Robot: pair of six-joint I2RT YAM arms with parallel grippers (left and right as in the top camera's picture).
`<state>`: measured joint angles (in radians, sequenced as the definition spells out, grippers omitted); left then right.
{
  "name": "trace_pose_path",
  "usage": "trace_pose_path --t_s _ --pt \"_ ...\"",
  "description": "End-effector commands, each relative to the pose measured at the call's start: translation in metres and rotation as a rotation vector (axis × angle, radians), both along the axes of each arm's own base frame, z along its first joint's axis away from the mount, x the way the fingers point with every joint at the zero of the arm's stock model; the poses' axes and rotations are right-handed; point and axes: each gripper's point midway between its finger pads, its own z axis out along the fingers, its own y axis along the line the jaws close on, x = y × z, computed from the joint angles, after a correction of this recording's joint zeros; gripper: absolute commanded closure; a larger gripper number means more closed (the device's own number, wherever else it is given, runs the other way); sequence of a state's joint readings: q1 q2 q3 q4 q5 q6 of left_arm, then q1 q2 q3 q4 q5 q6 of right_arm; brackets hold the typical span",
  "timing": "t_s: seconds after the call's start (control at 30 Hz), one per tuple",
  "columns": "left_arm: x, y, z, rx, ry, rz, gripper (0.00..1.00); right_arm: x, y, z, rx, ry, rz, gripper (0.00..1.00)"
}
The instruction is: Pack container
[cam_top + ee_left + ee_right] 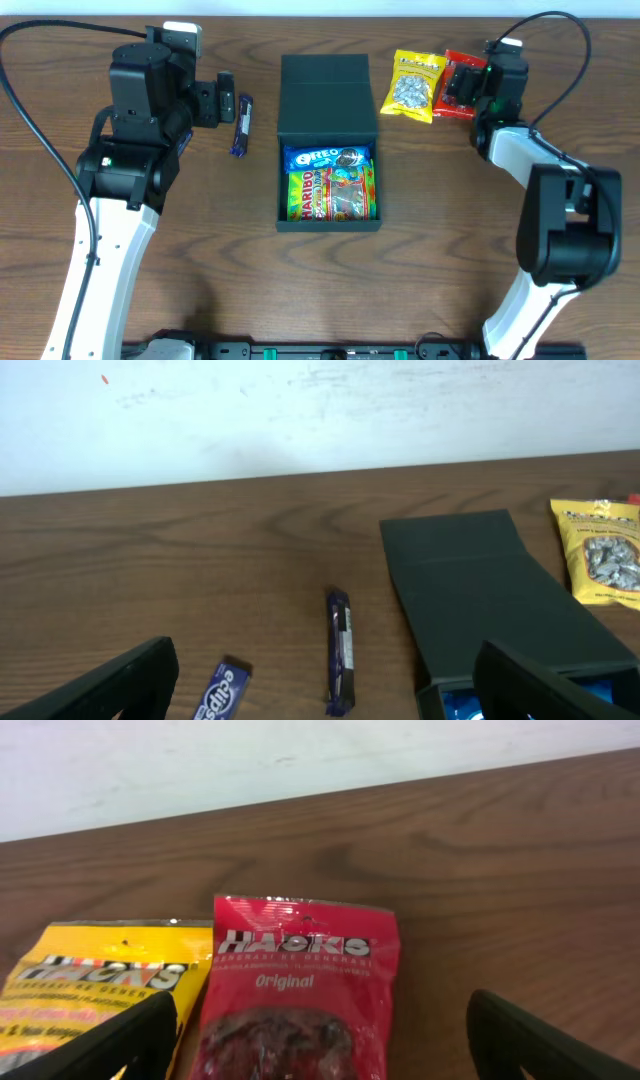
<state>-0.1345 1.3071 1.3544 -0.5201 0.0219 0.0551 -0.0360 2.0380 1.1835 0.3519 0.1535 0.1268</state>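
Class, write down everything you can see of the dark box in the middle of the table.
The container is a dark teal-black, matte, card-like rectangular box standing on the wooden table. Its hinged lid is folded back open, toward the table's far edge. Inside lie an Oreo packet and a Haribo packet. Nothing else touches it.

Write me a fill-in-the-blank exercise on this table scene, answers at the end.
1. The Oreo packet and the Haribo packet lie ____ the container.
2. The right gripper hangs over the red Hacks packet with its jaws ____.
3. The yellow Hacks packet lies ____ the container and the red Hacks packet.
4. The left gripper, near the purple bar, holds ____.
Missing words: inside; open; between; nothing.
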Motion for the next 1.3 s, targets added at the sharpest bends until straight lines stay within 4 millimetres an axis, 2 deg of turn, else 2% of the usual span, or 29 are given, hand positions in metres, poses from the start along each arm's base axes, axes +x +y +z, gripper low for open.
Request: trace_pose_path --t_s 0.0,0.1,0.2,0.37,0.57,0.67,0.83,0.9,1.07,1.2,1.27 --pt "-0.001 0.002 0.007 -0.007 -0.015 0.01 0.05 0.005 -0.002 -0.016 0.03 0.004 -0.022 0.11" --pt "-0.001 0.002 0.007 -0.007 -0.016 0.01 0.05 0.008 -0.002 -0.037 0.073 0.002 -0.047 0.14" --pt "-0.001 0.002 0.007 -0.007 -0.016 0.01 0.05 0.009 -0.002 -0.048 0.089 0.003 -0.056 0.17" --pt "-0.001 0.002 0.007 -0.007 -0.016 0.01 0.05 0.01 -0.002 -0.064 0.092 0.024 -0.055 0.3" --pt "-0.001 0.002 0.007 -0.007 -0.016 0.01 0.05 0.008 -0.002 -0.071 0.098 0.048 -0.06 0.55" --pt "-0.001 0.002 0.007 -0.007 -0.016 0.01 0.05 0.005 -0.002 -0.075 0.098 0.066 -0.061 0.73" --pt "-0.001 0.002 0.007 -0.007 -0.016 0.01 0.05 0.004 -0.002 -0.071 0.098 0.069 -0.06 0.91" --pt "-0.001 0.002 0.007 -0.007 -0.016 0.01 0.05 0.004 -0.002 -0.058 0.098 0.063 -0.06 0.95" --pt "-0.001 0.002 0.007 -0.006 -0.016 0.01 0.05 0.0 -0.001 -0.006 0.097 0.022 -0.057 0.95" --pt "-0.002 0.002 0.006 -0.005 -0.01 0.01 0.05 -0.017 0.002 0.051 0.098 0.0 -0.049 0.93" --pt "-0.002 0.002 0.006 -0.005 -0.01 0.01 0.05 -0.031 0.007 0.085 0.101 -0.014 -0.037 0.93"
